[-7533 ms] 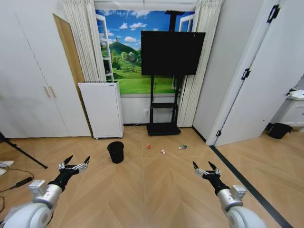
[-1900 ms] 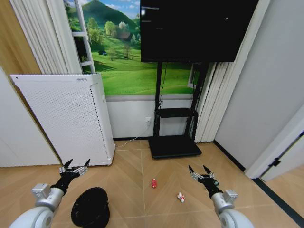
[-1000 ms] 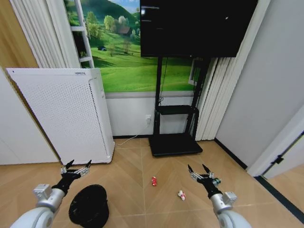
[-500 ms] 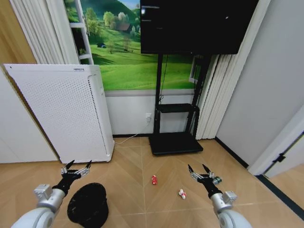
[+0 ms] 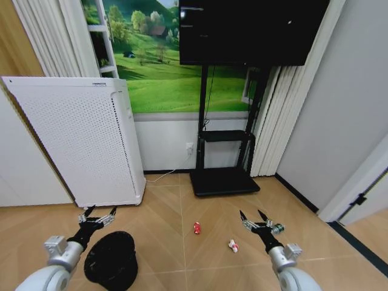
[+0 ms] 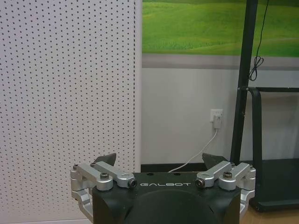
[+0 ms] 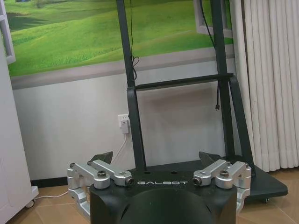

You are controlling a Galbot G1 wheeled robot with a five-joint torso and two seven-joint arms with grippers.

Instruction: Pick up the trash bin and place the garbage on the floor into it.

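1. Bin first: it stands on the floor at about 7 o'clock in the head view, mouth up, just short of and slightly right of the left gripper's fingers. Nothing holds it.
2. Left fingers are spread wide and empty; the left wrist view confirms the two tips far apart, pointing toward the white purifier and the wall socket. The gripper hovers near the bin's far rim, not touching it as far as I can tell.
3. Right gripper sits at about 5 o'clock, fingers also wide, holding nothing. Its wrist view looks at the TV stand and curtain.
4. Garbage lies between and beyond the grippers: a red scrap near 6 o'clock, a white-and-red wrapper to its right, and a small bottle just beside the right gripper's tips.
5. Step in hand, as I judge it: the approach. The robot is close to the bin, but the pick has not begun.
6. The next move likely calls for the left arm to drop and turn so one finger goes inside the rim and one outside, then close. The bin looks light and could tip or slide if nudged off-centre.
7. All three litter pieces remain on the floor, so the task is at an early stage.
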